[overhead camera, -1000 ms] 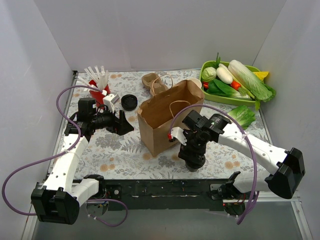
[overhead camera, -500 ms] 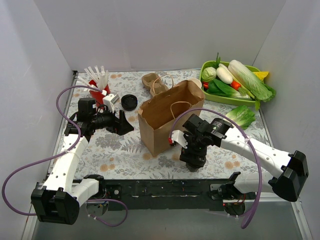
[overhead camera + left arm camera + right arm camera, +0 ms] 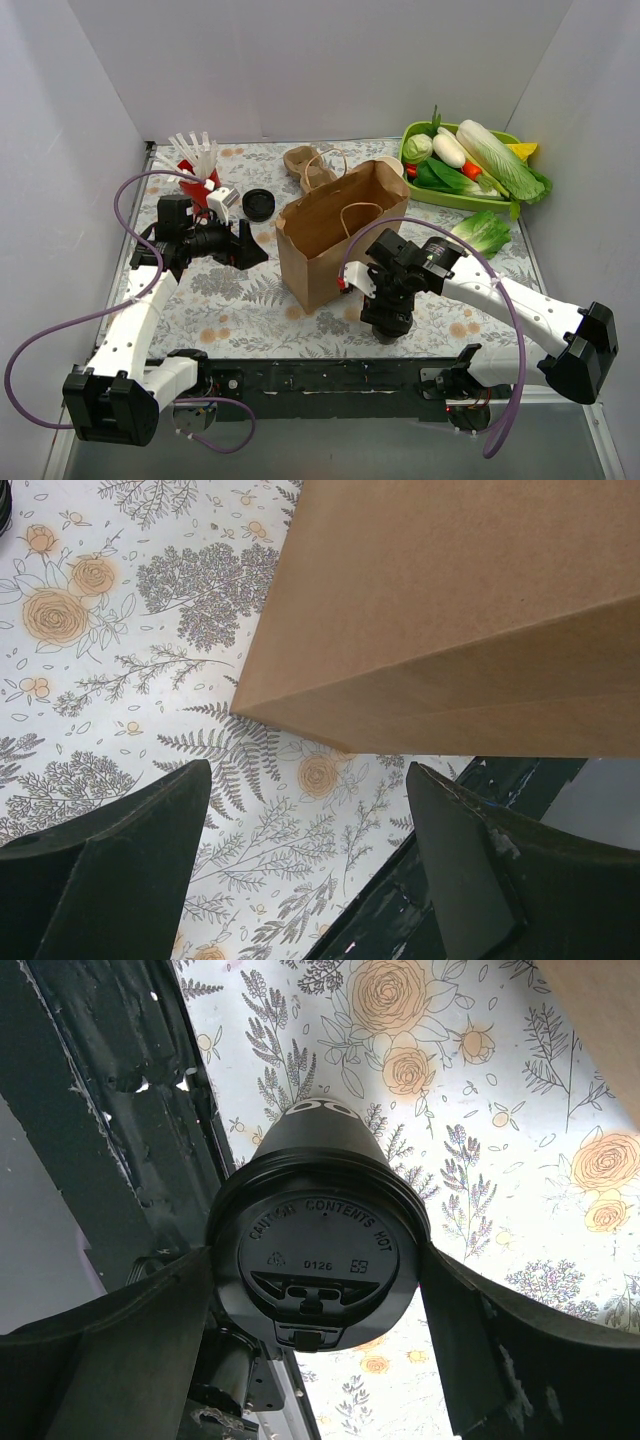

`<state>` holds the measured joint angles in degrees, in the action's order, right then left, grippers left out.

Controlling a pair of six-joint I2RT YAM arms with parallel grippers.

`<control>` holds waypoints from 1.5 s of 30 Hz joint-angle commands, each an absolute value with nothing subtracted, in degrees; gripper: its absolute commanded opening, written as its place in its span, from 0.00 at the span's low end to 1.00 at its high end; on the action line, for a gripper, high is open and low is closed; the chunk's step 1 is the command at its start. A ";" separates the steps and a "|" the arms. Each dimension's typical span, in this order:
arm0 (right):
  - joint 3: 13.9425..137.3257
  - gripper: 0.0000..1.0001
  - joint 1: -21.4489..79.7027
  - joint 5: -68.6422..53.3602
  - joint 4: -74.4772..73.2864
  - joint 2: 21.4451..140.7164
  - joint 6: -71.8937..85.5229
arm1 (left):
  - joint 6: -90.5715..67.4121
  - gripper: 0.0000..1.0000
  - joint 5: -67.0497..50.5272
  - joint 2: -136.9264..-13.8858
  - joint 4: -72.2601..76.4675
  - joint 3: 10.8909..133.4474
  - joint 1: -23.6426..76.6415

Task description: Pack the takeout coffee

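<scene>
Flanking the "CAUTION CONTENTS HOT" takeout coffee [image 3: 322, 1240], right end effector [image 3: 316, 1260] shows unclear grip.

Floral table [image 3: 230, 300]: paper bag [image 3: 330, 235], straw cup [image 3: 198, 176], black lid [image 3: 258, 205], carrier [image 3: 298, 160], vegetable tray [image 3: 450, 199], lettuce [image 3: 485, 232]

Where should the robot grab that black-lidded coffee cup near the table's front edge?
Probably across the black lid at its rim, coming straight down from above. The coffee cup stands upright and narrows toward its base, so the wider round rim gives the two fingers opposite sides to press on. The right tool sits over it that way, a finger on each side.
</scene>
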<state>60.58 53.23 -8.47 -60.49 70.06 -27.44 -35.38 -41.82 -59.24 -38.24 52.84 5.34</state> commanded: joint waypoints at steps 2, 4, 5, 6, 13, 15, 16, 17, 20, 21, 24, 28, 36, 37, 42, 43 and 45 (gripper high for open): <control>60.47 0.87 53.53 -9.05 -62.84 69.34 -28.91 | -34.98 0.80 -43.07 -59.15 -36.91 52.38 4.92; 59.94 0.82 53.53 -10.19 -63.02 69.00 -29.61 | -34.98 0.80 -43.07 -59.15 -36.91 52.29 4.92; 59.33 0.81 53.53 -10.80 -63.02 68.91 -29.97 | -34.98 0.80 -43.24 -59.15 -36.91 52.21 4.92; 58.89 0.80 53.53 -11.77 -63.02 68.65 -30.14 | -34.98 0.80 -43.16 -59.15 -36.91 52.29 4.92; 53.35 0.84 53.52 -13.97 -62.14 65.49 -33.74 | -34.81 0.80 -43.42 -59.33 -37.00 52.21 4.92; 51.95 0.83 53.52 -14.24 -61.61 64.34 -35.50 | -34.72 0.80 -43.50 -59.41 -37.00 52.29 4.92; 51.77 0.82 53.44 -14.41 -61.70 63.64 -35.86 | -34.72 0.80 -43.51 -59.41 -36.91 52.29 4.92; 51.59 0.81 53.44 -14.59 -61.79 63.37 -36.29 | -34.72 0.80 -43.51 -59.41 -37.00 52.38 4.92; 51.07 0.79 53.44 -15.20 -62.23 62.58 -37.35 | -34.54 0.79 -43.68 -59.41 -37.18 52.30 4.92; 50.98 0.78 53.44 -15.21 -62.31 62.40 -37.88 | -34.54 0.79 -43.59 -59.33 -37.09 52.29 4.92; 50.36 0.76 53.44 -15.20 -62.40 62.23 -38.23 | -34.54 0.79 -43.59 -58.89 -37.09 52.21 4.92; 50.19 0.68 53.44 -15.99 -63.28 62.84 -38.67 | -34.54 0.79 -43.42 -57.92 -37.18 51.77 4.92; 52.29 0.37 53.44 -13.28 -64.33 62.49 -42.01 | -34.54 0.80 -43.33 -57.04 -37.09 51.85 4.92; 52.90 0.34 53.44 -13.10 -64.77 62.40 -42.53 | -34.54 0.79 -43.42 -57.13 -37.09 51.94 4.92; 59.13 0.09 53.52 -13.96 -68.46 61.18 -44.73 | -34.19 0.79 -44.90 -57.30 -37.35 53.61 4.92; 60.11 0.04 53.44 -14.24 -68.99 60.82 -44.82 | -33.93 0.79 -45.78 -57.30 -37.44 54.22 4.92; 62.22 0.01 53.53 -15.02 -70.22 59.86 -45.70 | -33.84 0.79 -47.45 -57.57 -37.53 56.86 4.92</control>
